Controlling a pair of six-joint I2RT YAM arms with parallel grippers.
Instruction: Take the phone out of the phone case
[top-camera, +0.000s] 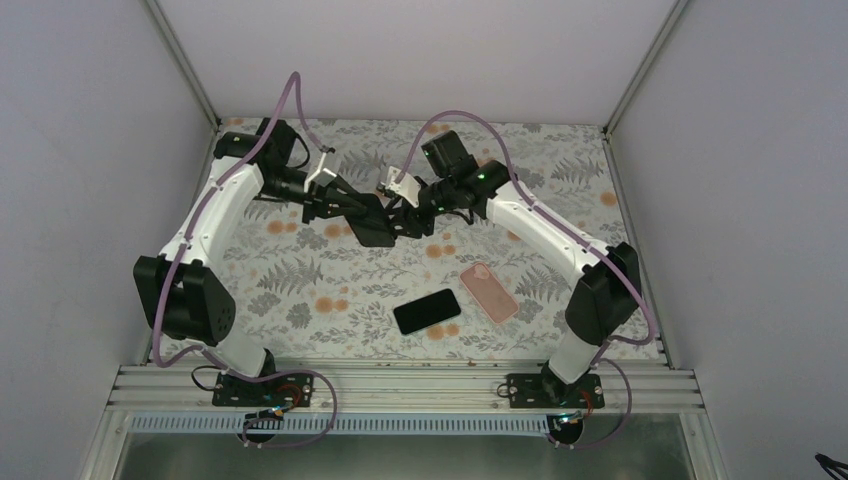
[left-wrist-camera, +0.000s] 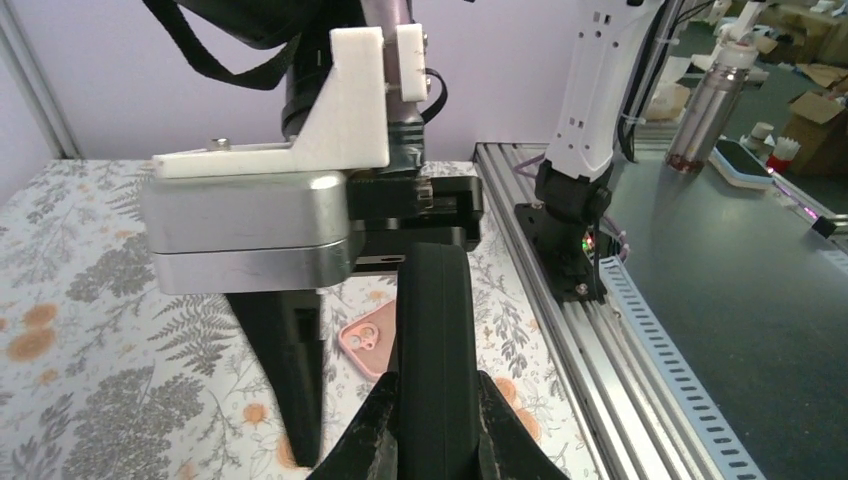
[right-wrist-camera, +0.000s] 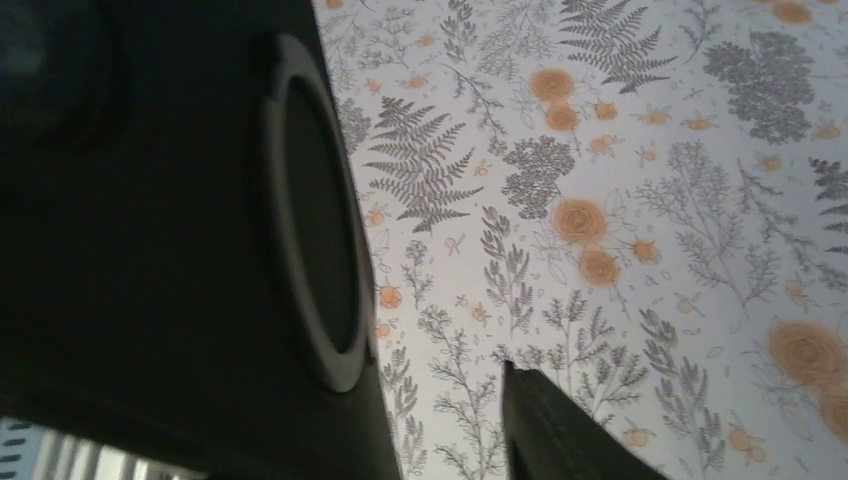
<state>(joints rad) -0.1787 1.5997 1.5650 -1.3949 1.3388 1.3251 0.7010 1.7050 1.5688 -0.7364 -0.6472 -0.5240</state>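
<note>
Above the middle of the counter (top-camera: 300, 285), both arms meet on a black case (top-camera: 372, 228) held off the surface. Left pincer (left-wrist-camera: 433, 388) is clamped narrow on its edge, with the case upright between the fingers. Right pincer (top-camera: 403, 212) sits at the other end. One finger hangs just beside the case with a gap and the other is hidden, so I can't tell if it grips.

A black phone (top-camera: 427, 311) lies flat and bare, screen up, near the front of the counter and well apart from the held case. A pink case (top-camera: 489, 291) is just beside it.

My read: if that phone belongs to one of these cases, extraction is done and only the release is left (can't confirm which).

Right wrist view shows only the black case's back with its ring, blurred and filling the left half. No view shows its open face, so whether a phone is inside is unknown. Same for the pink one: empty or loaded, can't tell.
</note>
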